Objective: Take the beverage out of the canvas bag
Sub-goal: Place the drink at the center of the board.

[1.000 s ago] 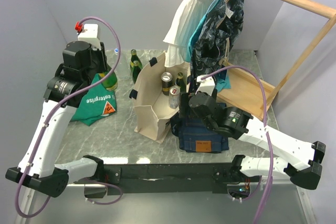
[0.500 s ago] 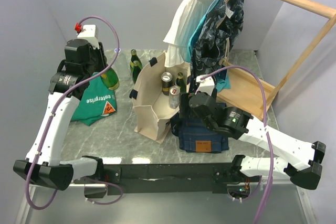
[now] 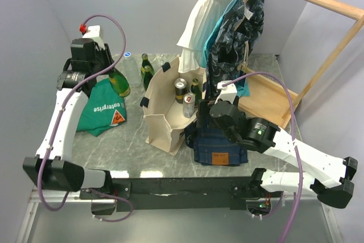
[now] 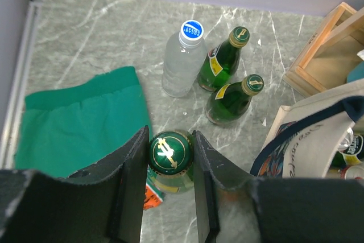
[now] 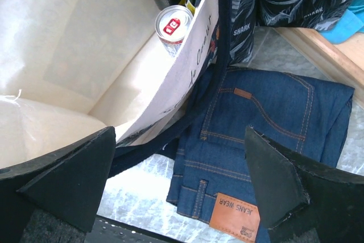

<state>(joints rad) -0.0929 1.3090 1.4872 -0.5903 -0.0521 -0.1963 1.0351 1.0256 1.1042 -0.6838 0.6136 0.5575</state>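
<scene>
hanging clothes (image 3: 230, 27) crowd the far side of the canvas bag (image 3: 162, 122), whose mouth gapes open.

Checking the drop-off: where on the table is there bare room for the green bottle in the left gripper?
Bare marble runs along the near edge, before the green cloth and canvas bag, and in the back-left corner behind the cloth. Crowded: between cloth and bag, a water bottle and two green bottles stand; folded jeans fill the bag's right.

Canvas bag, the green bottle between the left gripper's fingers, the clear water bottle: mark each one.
canvas bag (image 3: 163, 124), top external view, on its cream front wall.
green bottle (image 4: 169, 149), left wrist view, on its green-and-gold cap.
water bottle (image 4: 180, 64), left wrist view, on the clear body below the blue cap.
</scene>
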